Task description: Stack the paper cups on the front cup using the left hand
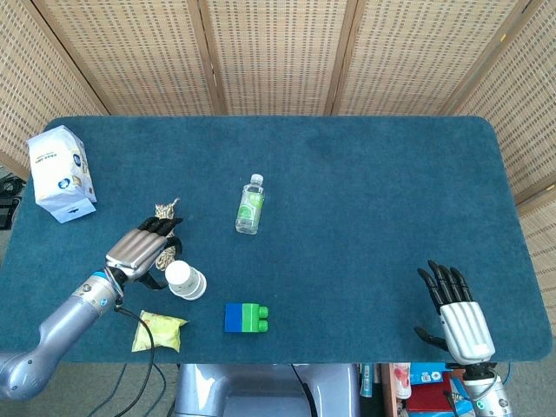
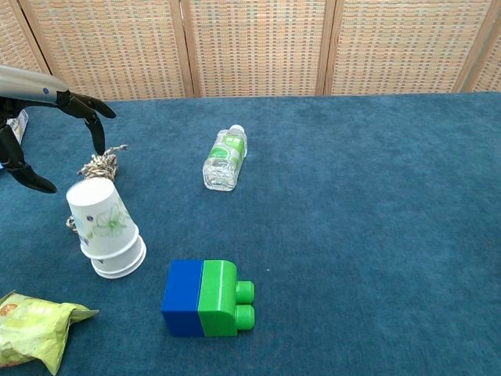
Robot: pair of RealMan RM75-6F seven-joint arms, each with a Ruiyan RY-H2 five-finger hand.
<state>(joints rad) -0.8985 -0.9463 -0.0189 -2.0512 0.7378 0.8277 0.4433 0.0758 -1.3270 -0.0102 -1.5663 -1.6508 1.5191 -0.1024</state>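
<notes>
The blue table (image 1: pixel 365 217) carries everything; at its far left corner lies a white and blue tissue pack (image 1: pixel 61 174). The left hand (image 1: pixel 139 252) hovers just beside the stacked paper cups (image 2: pixel 106 231), its fingers (image 2: pixel 92 117) spread apart and holding nothing; in the chest view the dark fingertips hang above and behind the stack, not touching it. The right hand (image 1: pixel 456 314) rests near the front right edge, fingers splayed and empty, well apart from all else. The cups stand upside down at the front left of the table, the upper one nested down over the lower and leaning slightly; both are white with a green flower print. A blue and green toy block (image 2: pixel 205 298) sits just to the right of the stack, nearer the front edge; a clear water bottle (image 2: pixel 223 159) with a green label lies on its side further back toward the middle. A yellow-green snack bag (image 2: pixel 35 325) lies at the front left corner; a small knot of rope (image 2: pixel 100 163) lies just behind the cups.
</notes>
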